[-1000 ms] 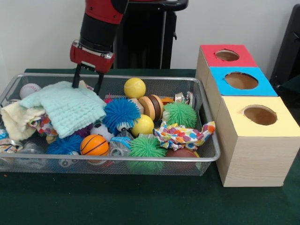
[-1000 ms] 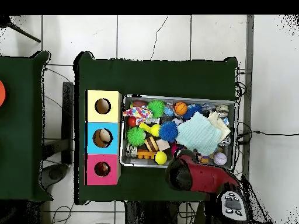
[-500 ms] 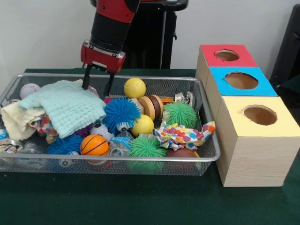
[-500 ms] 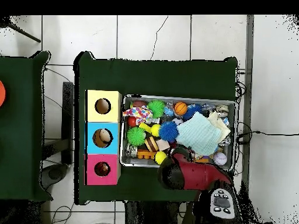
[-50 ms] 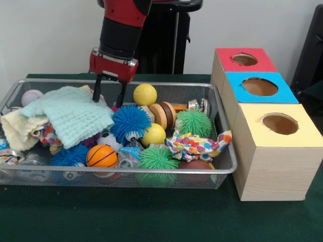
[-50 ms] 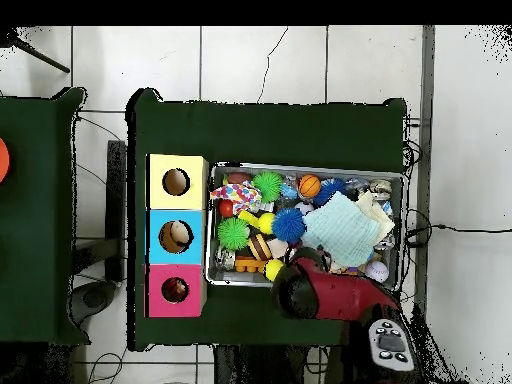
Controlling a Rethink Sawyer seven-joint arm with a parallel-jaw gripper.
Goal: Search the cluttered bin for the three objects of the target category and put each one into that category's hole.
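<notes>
A: Where is the end effector [image 5: 109, 97] now?

B: Low over the far side of the bin [image 5: 222, 169], its 2 fingers spread fairly wide with nothing between them. The tips sit just behind the blue spiky ball [image 5: 130, 122] and at the edge of the mint cloth [image 5: 70, 115].

A: And the targets?

B: The task does not say which category, so I cannot name them. Balls, spiky toys and cloths all lie mixed in the bin. The 3 holes, red [image 5: 244, 59], blue [image 5: 259, 86] and yellow [image 5: 280, 123], stand just beside it, well apart from the arm [image 6: 325, 296].

A: What could go wrong?

B: I'd judge a descent here could snag the cloth's edge, since 1 finger is nearly on it, and drag it over neighbours. The yellow ball [image 5: 145, 94] close by could roll off if nudged. Closing on a spiky toy may catch only soft spines and slip.
</notes>
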